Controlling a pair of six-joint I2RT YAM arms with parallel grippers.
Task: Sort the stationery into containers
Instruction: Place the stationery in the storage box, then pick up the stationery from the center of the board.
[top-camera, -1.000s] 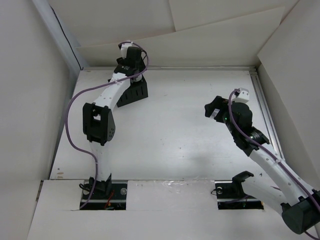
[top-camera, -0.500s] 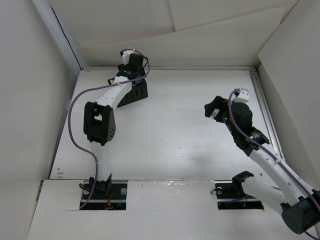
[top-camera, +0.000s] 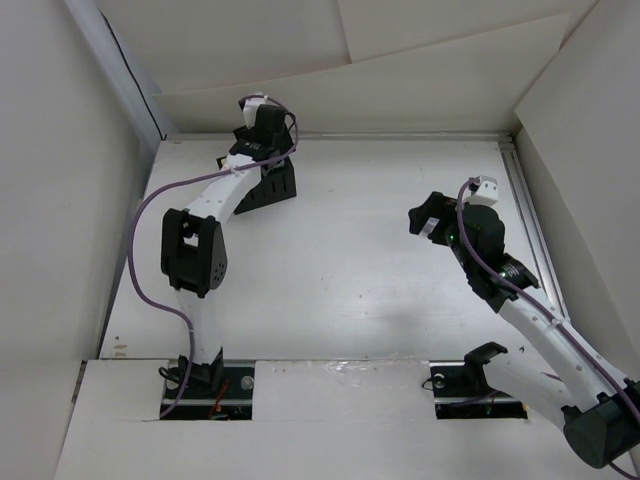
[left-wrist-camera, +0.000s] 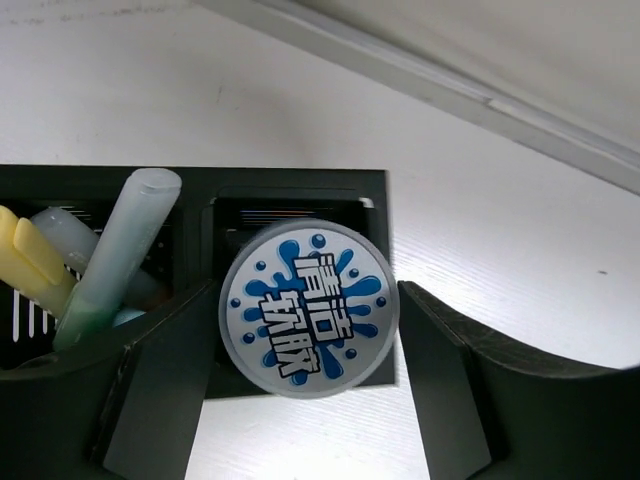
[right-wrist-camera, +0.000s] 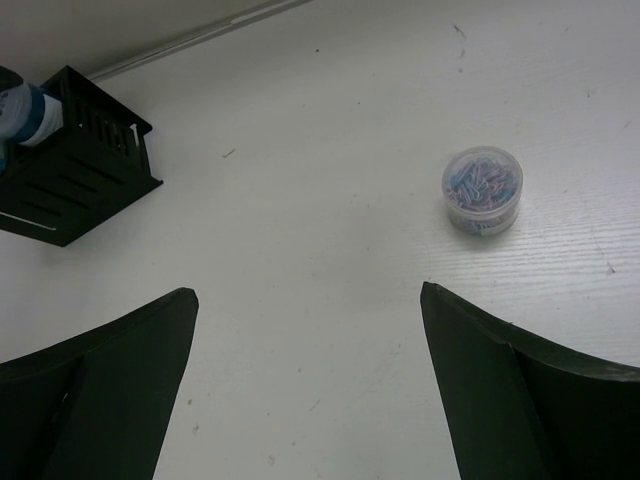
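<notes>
I can read just one label. It is on the round white lid that my left wrist camera sees. Four big black Chinese signs stand on it in two slanted columns: 清洁 on the right and 软胶 on the left. Blue splashes and little drops are printed around them.

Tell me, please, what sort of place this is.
Most likely a robot test cell, not a real office: a white table boxed in by plain white boards, the left arm and right arm bolted at its near edge, and a black organiser box.
</notes>
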